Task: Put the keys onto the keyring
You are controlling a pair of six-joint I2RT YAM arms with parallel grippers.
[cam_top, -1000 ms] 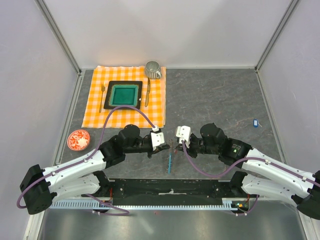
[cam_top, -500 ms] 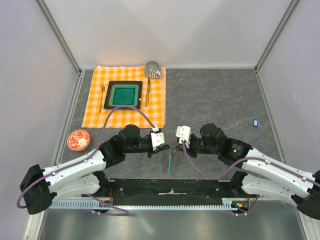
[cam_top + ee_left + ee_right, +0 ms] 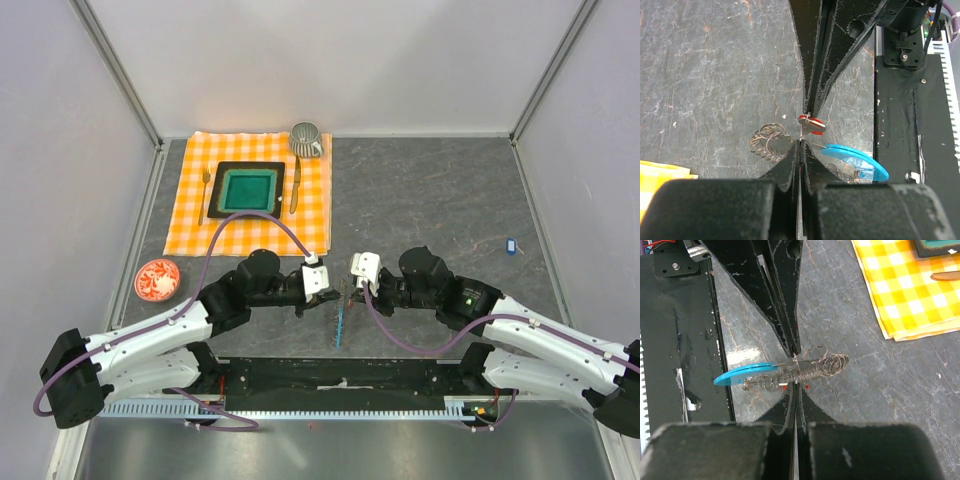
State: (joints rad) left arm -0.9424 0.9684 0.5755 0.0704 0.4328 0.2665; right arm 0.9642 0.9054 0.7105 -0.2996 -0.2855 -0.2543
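Nil moved | L grip [image 3: 800,146] nips keyring [image 3: 826,365] | R grip [image 3: 796,390] nips red key [image 3: 812,125] | slate tbl [image 3: 430,190], pale walls [image 3: 330,60]

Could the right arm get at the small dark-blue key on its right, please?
Probably, but not yet: nothing lies between it and the small dark-blue key, yet the right claw is shut on the small red key.

Red key [image 3: 811,125], blue key [image 3: 510,244], orange-checked cloth [image 3: 187,215].

Open tabletop [image 3: 430,190] right, keyring [image 3: 817,367] centre, cloth [image 3: 190,235] far left
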